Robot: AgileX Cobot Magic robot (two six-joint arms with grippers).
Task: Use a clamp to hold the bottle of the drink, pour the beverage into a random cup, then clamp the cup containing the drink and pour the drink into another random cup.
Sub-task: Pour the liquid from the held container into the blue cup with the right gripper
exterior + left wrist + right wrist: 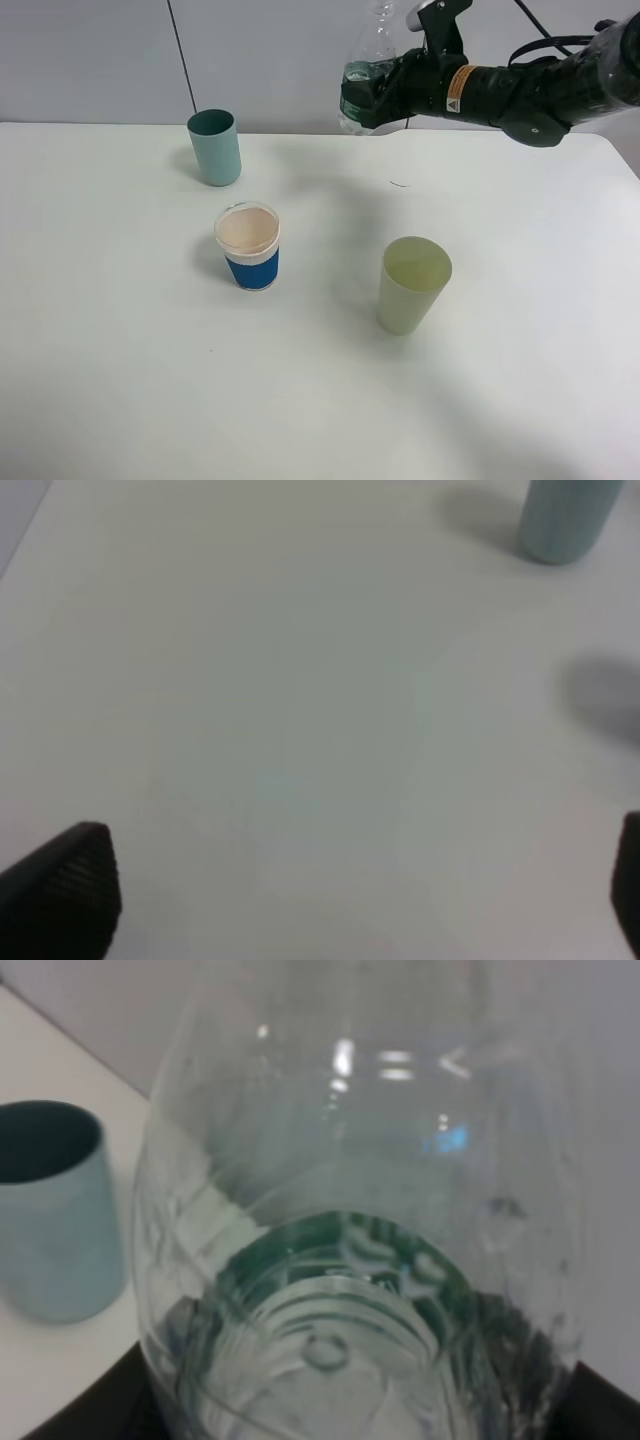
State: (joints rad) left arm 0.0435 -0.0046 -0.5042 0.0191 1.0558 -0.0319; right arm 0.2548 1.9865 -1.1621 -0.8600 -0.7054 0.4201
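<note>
Clear plastic bottle (350, 1220), straight-sided teal cup (215, 148)

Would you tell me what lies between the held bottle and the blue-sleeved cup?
Nothing: the exterior high view shows only bare table between bottle and blue-sleeved cup.

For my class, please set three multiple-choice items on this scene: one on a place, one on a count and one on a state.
1. From the high camera, where does the teal cup stand relative to the blue-sleeved cup?
A) farther back
B) nearer the camera
C) inside it

2. How many cups stand on the table?
A) two
B) three
C) four

3. The bottle is
A) lying on the table
B) held in the air by the right gripper
C) standing in a cup

Key:
1 A, as it sits closer to the back wall.
2 B, as there is also a pale yellow-green cup.
3 B, as the jaws are closed on its labelled body above the table.
</note>
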